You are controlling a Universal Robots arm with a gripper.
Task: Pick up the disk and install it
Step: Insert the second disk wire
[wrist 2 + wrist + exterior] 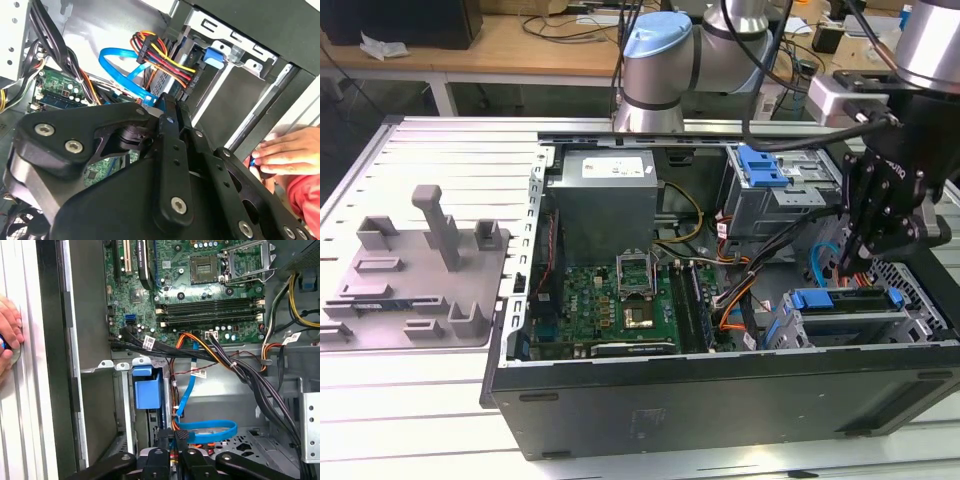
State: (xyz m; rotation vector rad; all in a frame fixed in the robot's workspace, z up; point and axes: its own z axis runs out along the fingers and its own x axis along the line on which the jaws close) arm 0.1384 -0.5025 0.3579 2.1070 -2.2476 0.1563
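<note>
Claw [853, 262] hangs inside the open case [720, 400] over the drive bay at its corner, disk [840, 300] seated there beside cables (fingers nearly closed), so stay square and clear the blue cable [205, 430].

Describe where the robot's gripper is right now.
In the exterior view, the gripper hangs at the view's right, inside the open computer case, just above the blue-latched drive bay and beside the looped blue cable.

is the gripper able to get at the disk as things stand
Probably yes: the gripper hangs just above the disk in the open case, though a blue cable loops close beside it.
</note>
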